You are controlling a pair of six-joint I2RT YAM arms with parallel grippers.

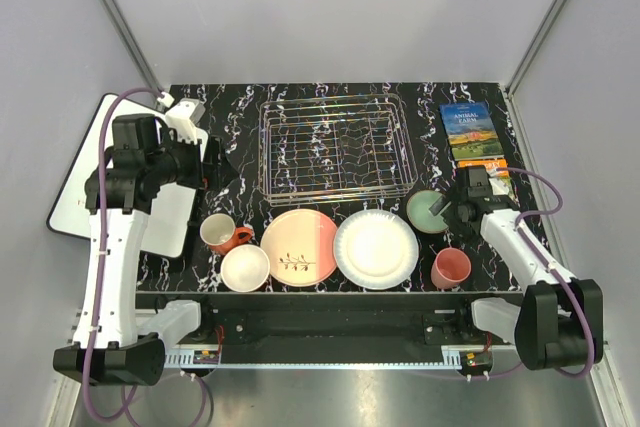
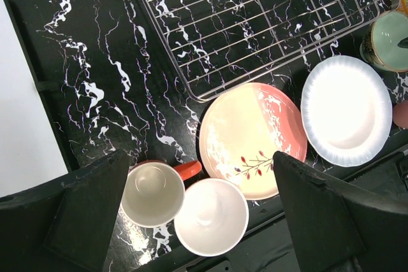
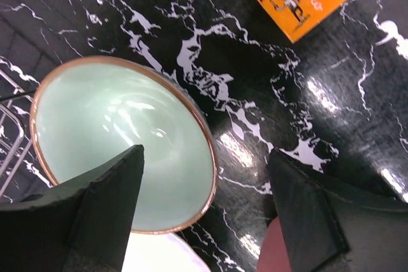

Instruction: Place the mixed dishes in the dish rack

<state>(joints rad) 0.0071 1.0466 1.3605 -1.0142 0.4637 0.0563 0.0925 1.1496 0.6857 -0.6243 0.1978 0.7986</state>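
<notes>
Silver wire dish rack [image 1: 336, 150] stands far centre. On its near side lie the mug [image 1: 218, 234], white bowl [image 1: 245, 268], pink-and-cream plate [image 1: 299, 247], white plate [image 1: 376, 248] and pink cup [image 1: 451, 268]. The right gripper [image 3: 205, 157], fingers spread, straddles the right rim of the mint-green bowl [image 3: 121, 151]. The left gripper [image 2: 199, 157] hangs released left of the rack.

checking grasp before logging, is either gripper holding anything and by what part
Nothing is held. The right gripper is open over the rim of the mint-green bowl; the left gripper is open and empty.
</notes>
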